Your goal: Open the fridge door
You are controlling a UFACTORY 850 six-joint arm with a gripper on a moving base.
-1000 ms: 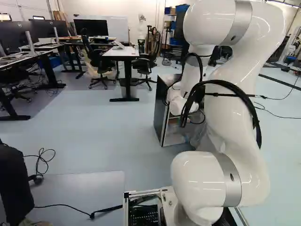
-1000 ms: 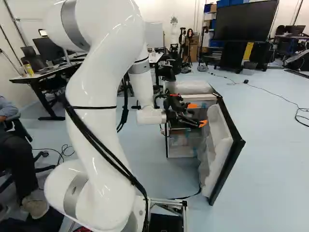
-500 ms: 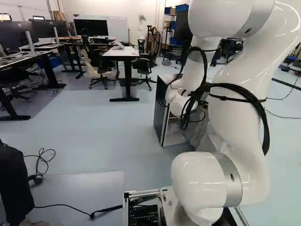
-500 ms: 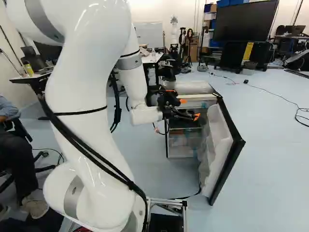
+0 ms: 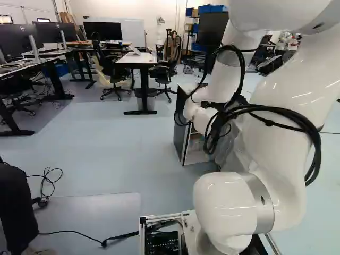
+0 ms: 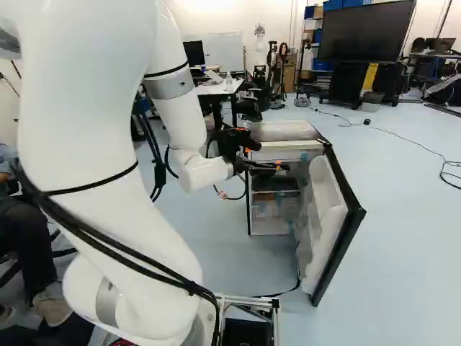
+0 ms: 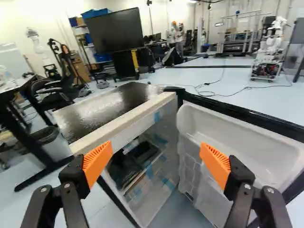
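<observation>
Floor [image 6: 403, 245]: right view reveals open door [image 6: 324, 216].

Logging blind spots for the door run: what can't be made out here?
Outer face of the door: turned away, right base view.
Dark contents of the fridge: too shadowed to identify, wrist view.
Hand: behind the arm, left base view.
Door's free edge: cut off by frame, wrist view.

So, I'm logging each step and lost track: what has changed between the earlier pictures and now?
The arm has shifted left in the right base view, drawing the open pincer away from the door. Nothing was visibly gripped or released. The door stays open at the same angle, and the fridge and base have not moved.
</observation>
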